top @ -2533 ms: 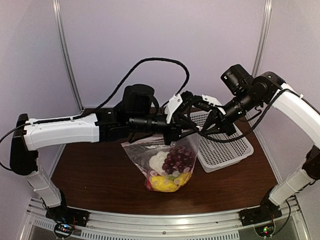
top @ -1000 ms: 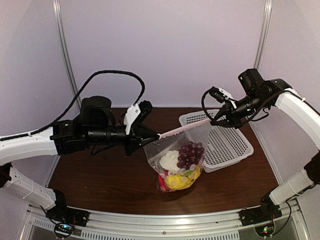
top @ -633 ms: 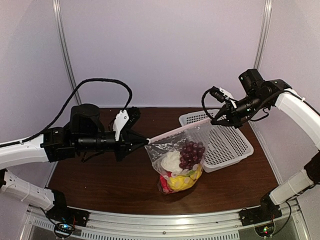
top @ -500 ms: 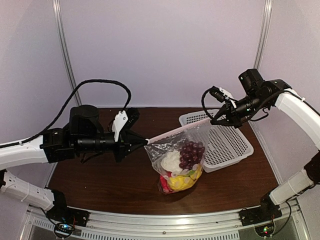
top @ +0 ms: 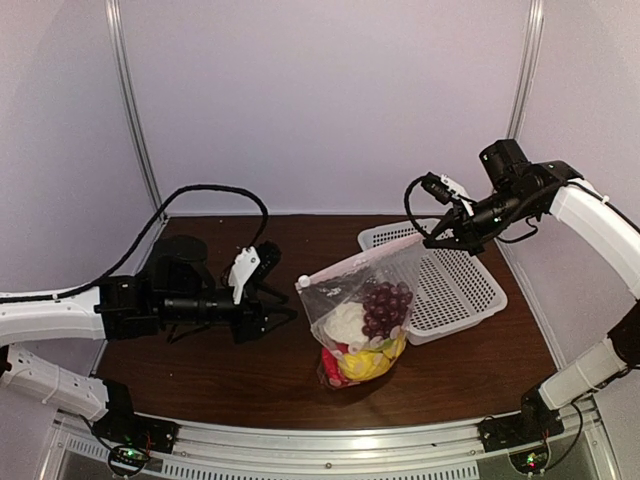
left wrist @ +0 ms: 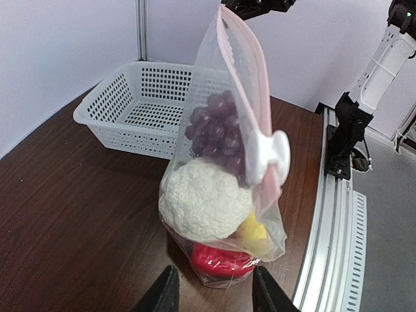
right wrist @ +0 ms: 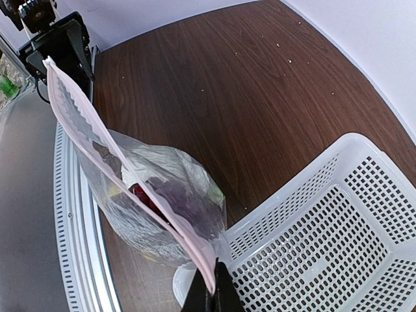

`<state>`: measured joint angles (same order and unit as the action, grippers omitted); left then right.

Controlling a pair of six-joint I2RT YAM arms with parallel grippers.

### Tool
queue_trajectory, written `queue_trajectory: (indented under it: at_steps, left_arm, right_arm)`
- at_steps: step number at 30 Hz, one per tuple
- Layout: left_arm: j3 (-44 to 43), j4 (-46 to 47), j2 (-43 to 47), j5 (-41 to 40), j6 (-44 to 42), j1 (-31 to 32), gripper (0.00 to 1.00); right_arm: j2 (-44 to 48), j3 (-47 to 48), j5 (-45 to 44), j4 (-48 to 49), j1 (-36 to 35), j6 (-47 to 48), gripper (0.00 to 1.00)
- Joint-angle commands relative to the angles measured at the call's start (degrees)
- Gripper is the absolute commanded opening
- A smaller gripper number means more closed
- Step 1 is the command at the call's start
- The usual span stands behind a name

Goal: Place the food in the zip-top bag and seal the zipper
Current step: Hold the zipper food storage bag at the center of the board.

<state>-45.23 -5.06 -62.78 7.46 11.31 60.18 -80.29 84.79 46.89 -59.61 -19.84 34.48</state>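
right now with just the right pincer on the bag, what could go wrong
1. The right pincer pinches only one end of the zipper, and the left pincer is open, apart from the zip-top bag. A slip could let the loaded bag slump or topple.
2. The bag stands close to the basket; a pull that way may snag on its rim.

Robot lab cell: bare lilac wall panels (top: 330, 100), metal posts (top: 127, 110) beyond my left gripper (top: 285, 315), slotted aluminium rail (top: 330, 445) off its right side, dark table (top: 190, 365) beneath
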Motion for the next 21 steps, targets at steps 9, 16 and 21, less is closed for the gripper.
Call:
queue_trajectory:
  at_steps: [9,16,21]
  left_arm:
    - [1.8,14.6,0.0,6.3,2.8,-0.3,0.39]
    - [-0.1,15.3,-3.5,5.0,2.4,-0.2,0.16]
    - [-0.1,16.1,-3.6,3.4,2.0,-0.3,0.03]
  right_arm:
    - [0.6,-0.5,-0.8,1.5,0.3,-1.2,0.0]
    - [0.4,-0.6,-0.7,1.8,0.3,-1.7,0.0]
    - [0.4,-0.6,-0.8,1.6,0.3,-1.7,0.0]
